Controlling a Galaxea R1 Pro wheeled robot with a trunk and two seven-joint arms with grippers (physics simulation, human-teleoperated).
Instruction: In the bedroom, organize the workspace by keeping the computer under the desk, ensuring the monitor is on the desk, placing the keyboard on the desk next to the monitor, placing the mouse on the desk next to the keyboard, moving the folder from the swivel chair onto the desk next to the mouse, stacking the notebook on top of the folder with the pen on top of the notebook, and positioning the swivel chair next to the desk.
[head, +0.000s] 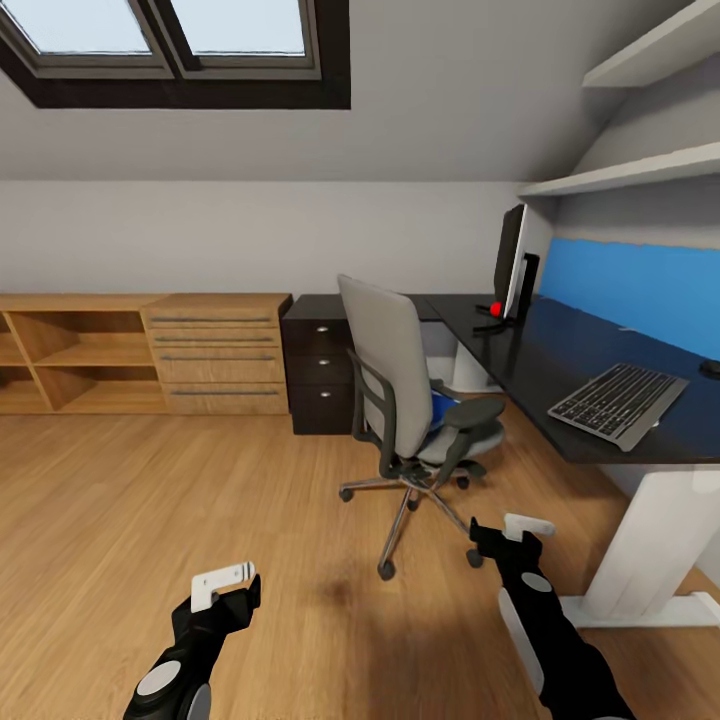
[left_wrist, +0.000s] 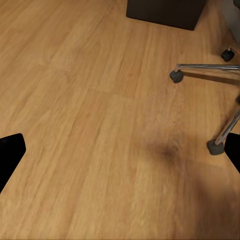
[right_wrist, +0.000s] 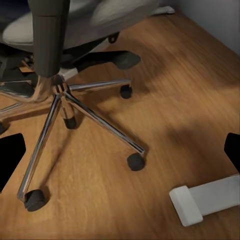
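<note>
The blue folder (head: 443, 410) sits on the swivel chair (head: 410, 390) seat beside the desk (head: 560, 350), and with both the left gripper (head: 226, 588) and right gripper (head: 512, 537) wide open and empty, I'd guess reaching in bumps the chair rolling.

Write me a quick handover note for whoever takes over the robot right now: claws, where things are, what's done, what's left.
Left claw and right claw: both open, empty, hanging low over the wood floor.
Swivel chair stands just off the desk, a blue item, likely the folder, on its seat.
Done: monitor on the desk's far end; keyboard on the desk, though well apart from the monitor.
A dark object at the picture's edge could be the mouse; cannot tell.
Left: move the folder onto the desk, stack notebook and pen, check the keyboard and mouse spots, then tuck in the chair.
</note>
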